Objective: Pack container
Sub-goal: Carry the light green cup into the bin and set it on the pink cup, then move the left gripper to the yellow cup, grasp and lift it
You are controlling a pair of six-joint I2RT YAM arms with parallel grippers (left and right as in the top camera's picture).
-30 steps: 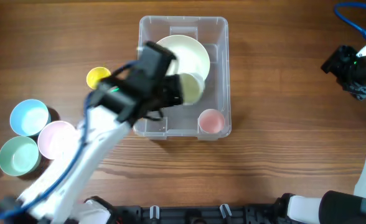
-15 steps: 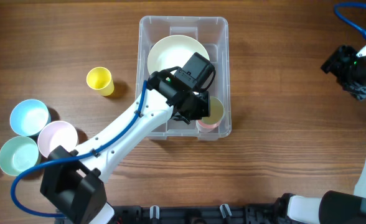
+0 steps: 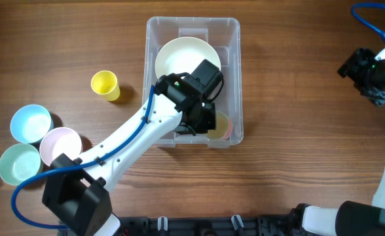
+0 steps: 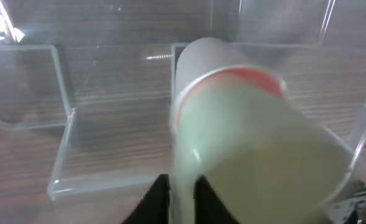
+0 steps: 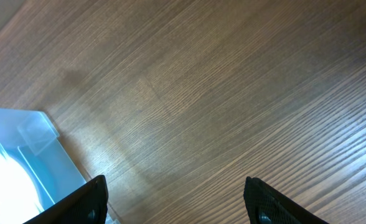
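Observation:
The clear plastic container [image 3: 152, 29] stands at the middle back of the table with a cream bowl [image 3: 179, 56] inside. My left gripper [image 3: 209, 121] is inside the container's front right corner, just opening around the wall of a pale yellow-green cup [image 4: 258, 155]. That cup is lowered onto a pink cup [image 4: 248, 73], whose rim shows in the left wrist view and as a sliver overhead [image 3: 228, 128]. My right gripper [image 5: 177, 199] is open and empty over bare wood at the far right [image 3: 369, 72]. The container's corner [image 5: 21, 149] shows in the right wrist view.
A yellow cup [image 3: 105, 84] lies left of the container. A blue bowl [image 3: 31, 123], a pink bowl [image 3: 59, 145] and a green bowl [image 3: 19, 164] cluster at the left edge. A blue cable [image 3: 369, 16] hangs at the back right.
My left arm swung from the container's middle to its front right corner, carrying the yellow-green cup down onto the pink cup. The right arm has not moved.

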